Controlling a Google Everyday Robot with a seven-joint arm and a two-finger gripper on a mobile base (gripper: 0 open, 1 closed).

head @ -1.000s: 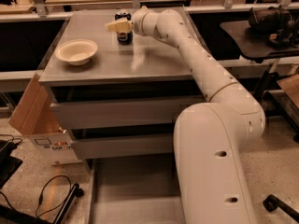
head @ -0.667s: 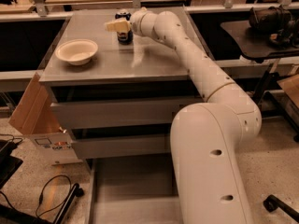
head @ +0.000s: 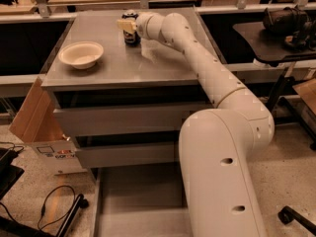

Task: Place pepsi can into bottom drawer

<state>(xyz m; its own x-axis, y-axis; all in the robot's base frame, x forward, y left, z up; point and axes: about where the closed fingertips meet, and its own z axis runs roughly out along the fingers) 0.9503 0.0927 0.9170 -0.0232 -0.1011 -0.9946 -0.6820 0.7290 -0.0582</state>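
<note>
Tan-tipped gripper [head: 127,24] at the pepsi can [head: 132,37], back of the grey cabinet top [head: 148,70].

Whether the gripper is clamped on the can or only lies against its upper part cannot be told; the can stands upright on the top, close to the back edge. From the can the white arm [head: 197,58] runs right and toward the camera, crossing the top's right front corner. A cream bowl [head: 81,55] sits left of the can and nearer the front edge, well apart, with open grey surface between them and in front of the can. Below the can, under the front edge, come two upper drawers [head: 123,120] with flat fronts, then the bottom drawer [head: 138,206] pulled out, its grey floor showing and its right part hidden by the arm. Far left of the can and lower, a cardboard box [head: 27,115] leans on the cabinet; right of the can, across a gap, stands a dark table [head: 266,38].
</note>
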